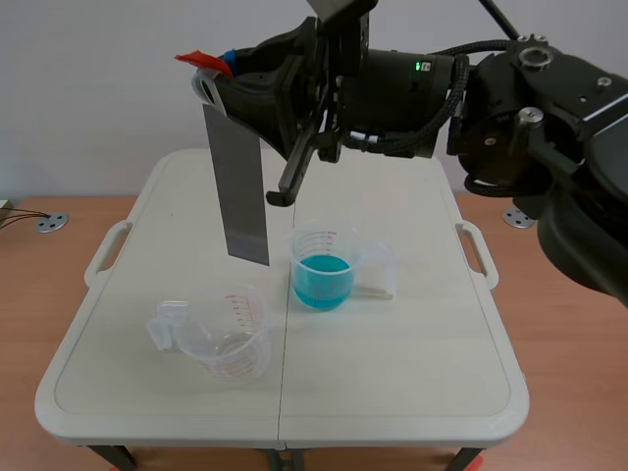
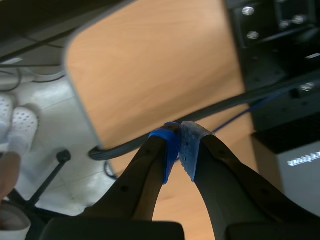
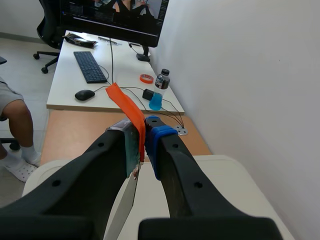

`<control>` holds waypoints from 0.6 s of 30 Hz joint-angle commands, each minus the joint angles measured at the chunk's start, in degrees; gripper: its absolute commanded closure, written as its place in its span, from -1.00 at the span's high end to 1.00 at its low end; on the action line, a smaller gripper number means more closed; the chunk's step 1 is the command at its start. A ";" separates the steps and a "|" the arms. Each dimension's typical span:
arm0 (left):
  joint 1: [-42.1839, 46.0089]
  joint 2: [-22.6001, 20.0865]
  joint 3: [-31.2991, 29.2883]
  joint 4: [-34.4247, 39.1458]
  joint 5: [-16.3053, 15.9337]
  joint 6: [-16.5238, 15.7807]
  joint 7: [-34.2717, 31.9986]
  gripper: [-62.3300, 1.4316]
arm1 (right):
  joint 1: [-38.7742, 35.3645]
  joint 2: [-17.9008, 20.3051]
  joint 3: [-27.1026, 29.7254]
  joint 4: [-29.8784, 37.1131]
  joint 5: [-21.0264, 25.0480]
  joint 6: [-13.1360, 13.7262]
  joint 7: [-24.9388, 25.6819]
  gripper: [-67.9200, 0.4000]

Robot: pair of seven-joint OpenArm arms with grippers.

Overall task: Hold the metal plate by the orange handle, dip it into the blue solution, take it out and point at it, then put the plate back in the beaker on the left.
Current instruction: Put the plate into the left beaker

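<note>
right gripper (image 3: 143, 145) clamped on the orange handle (image 3: 126, 106), raised high over the bench (image 1: 422, 373). metal plate (image 1: 240, 186) hangs near-vertical from the handle. its lower edge is in the air between the empty beaker (image 1: 226, 339) on the left and the beaker of blue solution (image 1: 322, 275), touching neither. height looks chosen so the plate clears both rims; a grip on the handle alone leaves the plate face untouched. plate: long flat grey strip, dull, no drip or colour change visible. left gripper (image 2: 179, 145) closed on nothing, pads together, aimed away from the work.
</note>
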 commanded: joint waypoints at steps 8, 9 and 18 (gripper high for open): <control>-1.03 0.42 2.16 -0.33 -0.37 0.11 0.55 -0.90 | 1.64 -2.45 -3.48 1.55 0.79 0.39 0.44 -0.95; -1.14 0.42 2.16 -0.37 -0.35 0.11 0.52 -0.90 | 1.64 -2.62 -3.82 1.55 0.79 0.39 0.07 -0.95; -1.95 0.42 2.16 -0.59 -0.37 0.11 0.81 -0.90 | 1.60 -4.46 -5.53 1.55 0.74 0.39 -1.38 -0.95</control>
